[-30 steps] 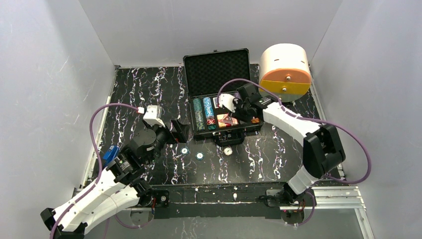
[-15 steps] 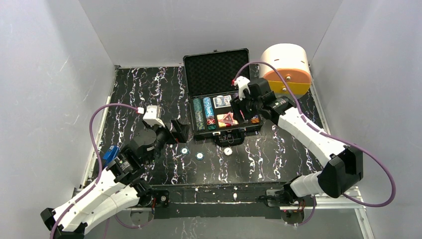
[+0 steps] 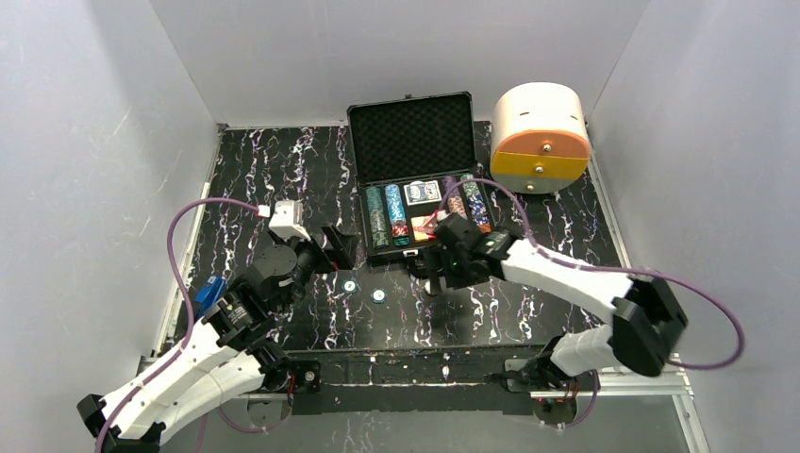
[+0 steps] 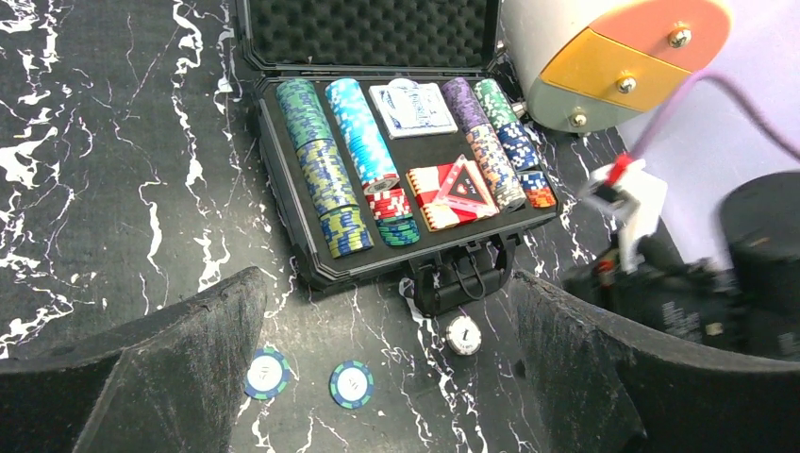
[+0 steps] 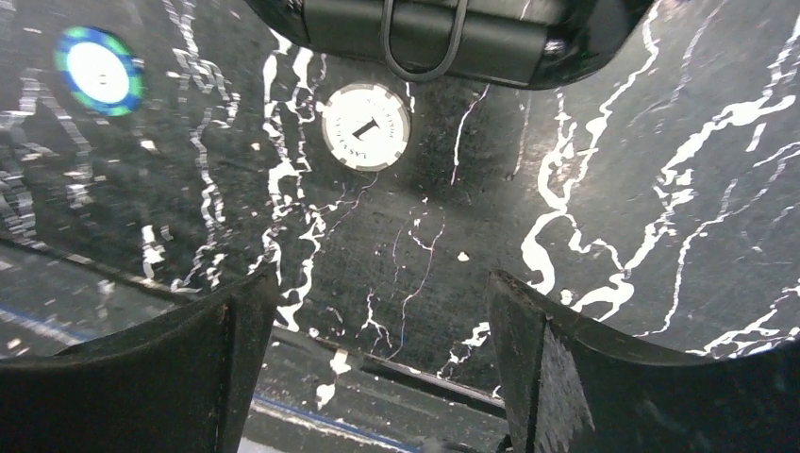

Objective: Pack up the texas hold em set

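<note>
The black briefcase [image 3: 410, 137] lies open at the back centre, holding rows of poker chips [image 3: 379, 214], a blue deck [image 3: 424, 192] and a red deck with the red triangle [image 3: 429, 226]. Two blue-green chips [image 3: 350, 283] [image 3: 378, 295] and a white round button [image 5: 366, 125] lie on the table before the case handle [image 5: 425, 38]. My right gripper [image 3: 436, 274] is open and empty, pointing down just near of the button. My left gripper [image 3: 340, 247] is open and empty, left of the case; its view shows the chips [image 4: 267, 372] [image 4: 351, 383] and the button [image 4: 463, 334].
A white-and-orange cylindrical box [image 3: 541, 137] stands at the back right beside the case. A small blue tool [image 3: 209, 294] sits by the left arm. White walls close in the dark marbled table [image 3: 283, 170] on three sides.
My right arm has swung from over the case's right side toward the near edge and now hangs over the white button before the handle. The left arm has not moved.
</note>
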`<action>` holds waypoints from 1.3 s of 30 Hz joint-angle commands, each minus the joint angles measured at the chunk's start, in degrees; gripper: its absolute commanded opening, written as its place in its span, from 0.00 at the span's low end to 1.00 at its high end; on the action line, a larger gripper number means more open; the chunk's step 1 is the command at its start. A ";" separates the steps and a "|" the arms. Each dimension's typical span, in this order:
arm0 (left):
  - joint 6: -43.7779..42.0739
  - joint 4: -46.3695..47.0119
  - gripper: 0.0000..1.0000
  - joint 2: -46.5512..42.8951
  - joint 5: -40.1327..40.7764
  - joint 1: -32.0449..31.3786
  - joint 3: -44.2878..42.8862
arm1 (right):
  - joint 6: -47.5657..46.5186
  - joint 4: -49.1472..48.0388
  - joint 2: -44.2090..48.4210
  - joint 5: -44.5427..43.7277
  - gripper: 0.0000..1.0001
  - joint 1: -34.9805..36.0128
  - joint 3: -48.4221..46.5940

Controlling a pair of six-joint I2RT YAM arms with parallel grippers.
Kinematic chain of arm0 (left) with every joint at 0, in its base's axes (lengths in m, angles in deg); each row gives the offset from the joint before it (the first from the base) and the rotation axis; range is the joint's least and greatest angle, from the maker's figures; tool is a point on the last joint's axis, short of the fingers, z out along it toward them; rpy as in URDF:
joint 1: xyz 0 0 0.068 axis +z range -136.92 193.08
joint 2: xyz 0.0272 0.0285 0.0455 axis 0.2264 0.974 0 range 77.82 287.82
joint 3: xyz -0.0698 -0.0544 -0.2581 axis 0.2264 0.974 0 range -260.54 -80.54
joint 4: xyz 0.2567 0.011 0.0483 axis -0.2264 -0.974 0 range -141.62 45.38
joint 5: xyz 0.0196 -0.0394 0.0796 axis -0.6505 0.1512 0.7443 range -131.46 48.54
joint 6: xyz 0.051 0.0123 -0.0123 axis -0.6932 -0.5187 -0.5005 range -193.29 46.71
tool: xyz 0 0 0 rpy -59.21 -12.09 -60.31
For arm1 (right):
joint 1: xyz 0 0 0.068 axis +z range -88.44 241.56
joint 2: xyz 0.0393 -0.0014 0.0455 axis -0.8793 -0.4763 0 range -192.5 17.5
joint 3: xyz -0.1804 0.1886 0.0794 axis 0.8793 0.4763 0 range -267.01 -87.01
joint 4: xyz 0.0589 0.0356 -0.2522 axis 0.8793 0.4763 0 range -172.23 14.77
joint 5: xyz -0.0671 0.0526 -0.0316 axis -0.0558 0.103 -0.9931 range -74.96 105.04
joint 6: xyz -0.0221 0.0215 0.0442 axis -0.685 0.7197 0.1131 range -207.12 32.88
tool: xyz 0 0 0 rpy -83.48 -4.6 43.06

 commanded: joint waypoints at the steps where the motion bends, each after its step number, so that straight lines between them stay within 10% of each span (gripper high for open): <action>1: 1.34 -0.24 0.98 -0.25 1.77 0.20 0.51 | 6.47 3.40 -9.26 -10.87 0.89 5.24 -4.07; 10: 2.91 0.52 0.98 -1.37 -0.42 0.19 2.93 | 6.51 0.46 -19.00 -12.97 0.70 6.53 -9.65; 31: 3.54 3.27 0.98 0.75 -5.09 0.24 5.13 | 4.59 -3.70 -27.80 -10.33 0.62 6.24 -11.07; 39: 4.03 4.24 0.98 1.61 -6.49 0.20 5.76 | 4.79 -3.79 -25.76 -11.56 0.25 6.03 -10.29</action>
